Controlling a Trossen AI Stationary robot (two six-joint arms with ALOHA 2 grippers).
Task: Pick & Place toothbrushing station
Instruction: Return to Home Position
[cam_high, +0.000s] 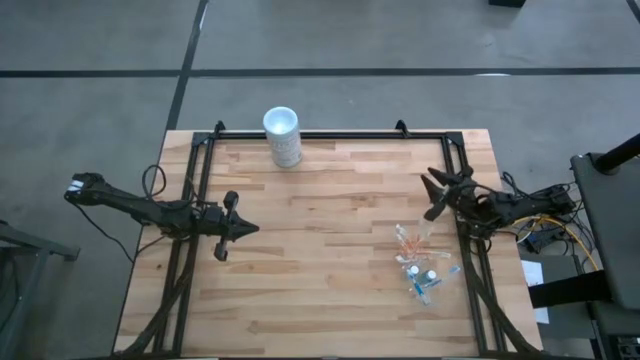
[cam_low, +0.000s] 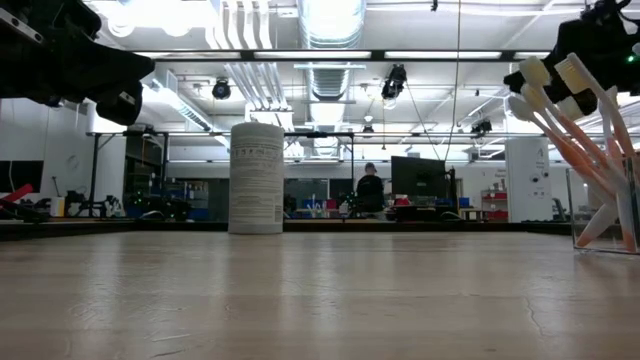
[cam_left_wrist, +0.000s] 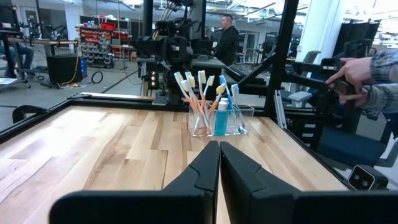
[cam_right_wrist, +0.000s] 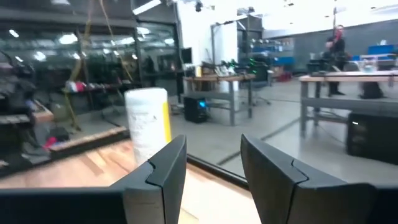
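The toothbrushing station (cam_high: 420, 264) is a small clear plastic holder (cam_left_wrist: 221, 119) with orange-and-white and blue-and-white toothbrushes (cam_low: 585, 125) standing in it. Its base rests on the table's right side. My right gripper (cam_high: 432, 195) hangs open just far of the station, above the table, with nothing between its fingers (cam_right_wrist: 168, 165). My left gripper (cam_high: 252, 228) is shut and empty over the left half of the table, pointing level toward the station (cam_left_wrist: 219, 152).
A taller white opaque canister (cam_high: 283, 135) stands at the far edge, left of middle (cam_low: 256, 178). A black frame rail (cam_high: 330, 134) runs around the table. A person's hands show beyond the near edge. Bare wood lies between the two grippers.
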